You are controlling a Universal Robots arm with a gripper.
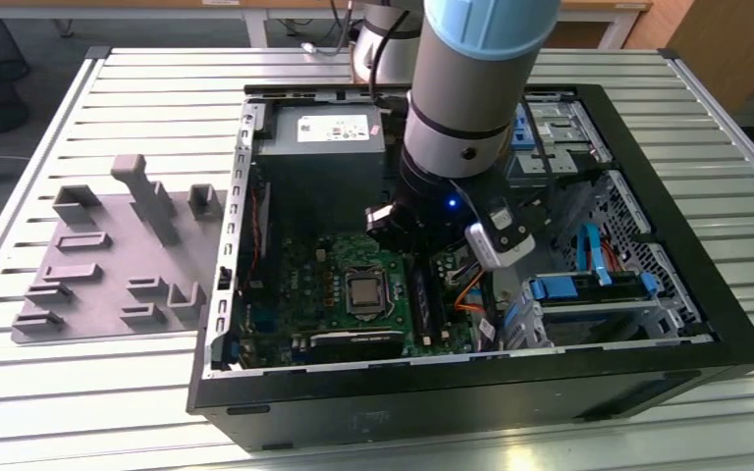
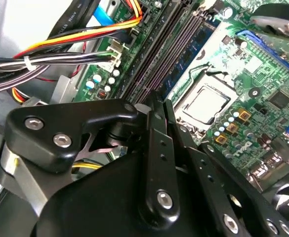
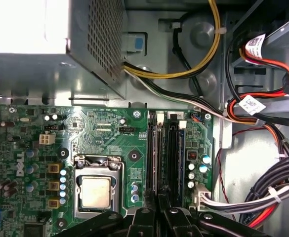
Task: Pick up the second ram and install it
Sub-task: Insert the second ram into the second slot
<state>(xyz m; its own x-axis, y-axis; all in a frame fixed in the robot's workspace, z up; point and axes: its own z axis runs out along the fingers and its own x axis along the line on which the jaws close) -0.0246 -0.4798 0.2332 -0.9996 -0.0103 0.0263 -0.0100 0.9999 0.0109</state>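
- The gripper (image 2: 156,104) is sunk inside the open computer case (image 1: 730,343), its black fingers (image 2: 149,123) drawn together over the memory slots (image 3: 172,158) of the motherboard (image 1: 325,285).
- A thin board edge, judged to be the second ram (image 3: 158,163), runs along one slot and straight into the narrow gap between the fingers in the first wrist view; the gripper appears clamped on it, standing edge-up.
- Just beside that line, on the side of the processor (image 3: 96,192), the second wrist view shows a blue-green stick (image 2: 196,47) already seated in its own slot.
- Bundled cables (image 3: 263,192) lie on the far side of the slots from the processor, apart from the gripper.
- Beyond the board sits the grey power supply (image 1: 318,132), untouched.
- Outside the case, at the exterior view's left, the grey fixture blocks (image 1: 115,255) hold no stick, so the pick-up looks done.
- Judged from this, the work stands at insertion: the ram is at the slot, but whether it is fully pressed home and latched cannot be told.
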